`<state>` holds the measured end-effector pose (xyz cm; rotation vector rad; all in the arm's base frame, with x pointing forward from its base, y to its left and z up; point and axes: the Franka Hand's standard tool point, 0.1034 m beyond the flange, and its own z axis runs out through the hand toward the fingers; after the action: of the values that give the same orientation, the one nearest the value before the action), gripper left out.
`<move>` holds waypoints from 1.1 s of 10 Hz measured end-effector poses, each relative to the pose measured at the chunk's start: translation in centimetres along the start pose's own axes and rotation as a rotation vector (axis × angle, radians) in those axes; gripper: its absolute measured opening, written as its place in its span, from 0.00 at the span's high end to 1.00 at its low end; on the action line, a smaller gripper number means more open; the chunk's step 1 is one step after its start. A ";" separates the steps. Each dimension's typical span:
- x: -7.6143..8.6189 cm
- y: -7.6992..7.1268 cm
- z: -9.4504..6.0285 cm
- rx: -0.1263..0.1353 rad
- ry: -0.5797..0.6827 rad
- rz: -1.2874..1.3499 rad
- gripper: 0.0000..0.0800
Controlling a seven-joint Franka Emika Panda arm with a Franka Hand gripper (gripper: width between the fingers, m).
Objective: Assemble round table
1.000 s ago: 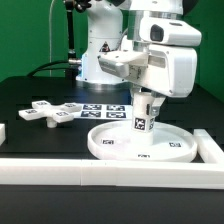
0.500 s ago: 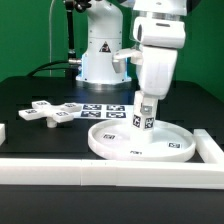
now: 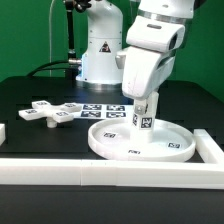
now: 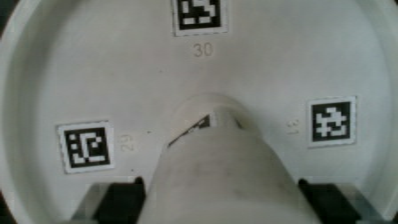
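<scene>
Gripper (image 3: 143,104) is clenched on the short thick white plastic cylinder (image 3: 143,117), held upright over the middle of the large round rimmed white disc (image 3: 140,151); whether they touch is unclear. The white cross-shaped piece (image 3: 50,112) lies well apart, toward the exterior view's left.

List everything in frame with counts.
round disc: 1, white, tagged, on the table by the front rail
short cylinder: 1, white, tagged, upright on the disc
cross-shaped piece: 1, white, tagged, on the table toward the exterior view's left of the disc
marker board: 1, white, flat behind the disc
border rails: 3 stretches, white, front and both sides
table: 1, black
arm: 1, white, above the disc
claw: 1, shut on the cylinder
</scene>
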<state>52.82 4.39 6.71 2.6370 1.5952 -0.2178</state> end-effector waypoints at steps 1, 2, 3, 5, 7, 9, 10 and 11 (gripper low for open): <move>0.0 0.0 0.0 0.001 0.001 0.077 0.49; 0.0 0.0 0.0 0.002 0.002 0.111 0.49; -0.2 -0.1 0.1 0.023 0.024 0.253 0.49; -0.6 -0.2 0.4 0.086 0.063 0.515 0.49; -0.4 -0.4 0.3 0.099 0.055 0.738 0.49; -0.4 -0.4 0.3 0.106 0.047 0.843 0.49; -0.4 -0.4 0.3 0.112 0.045 0.933 0.49; -0.4 -0.4 0.3 0.115 0.041 0.993 0.49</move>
<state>52.24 4.18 6.43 3.1344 0.1362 -0.1914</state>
